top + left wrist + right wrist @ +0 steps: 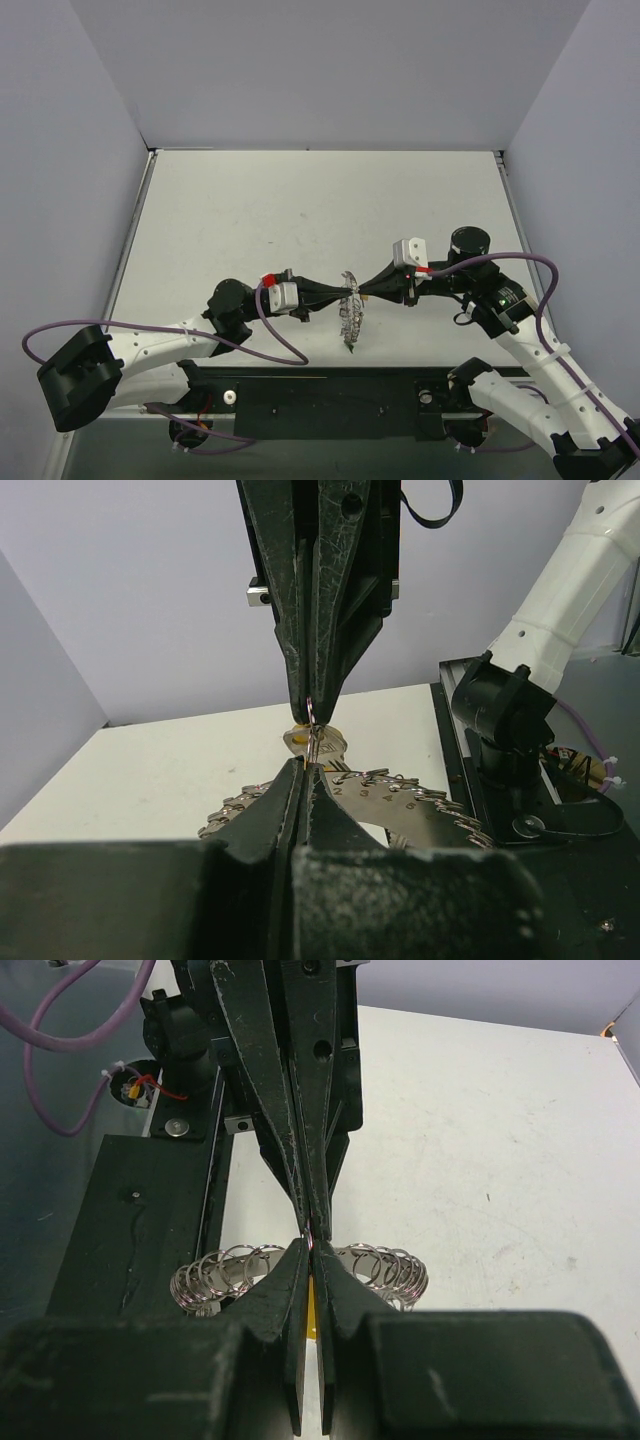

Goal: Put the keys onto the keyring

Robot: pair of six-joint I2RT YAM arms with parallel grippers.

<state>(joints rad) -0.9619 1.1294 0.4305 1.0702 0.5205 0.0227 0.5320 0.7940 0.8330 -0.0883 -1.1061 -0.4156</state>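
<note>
The keyring [350, 314] is silvery, its rim all small wire coils.

Top view looks down from behind; wrist views face each other close-up, sharing the keyring [420, 805].

A white worktop [300, 210] is enclosed by plain grey walls [330, 70]; a black mounting plate [320, 395] is fixed along its near edge.
</note>
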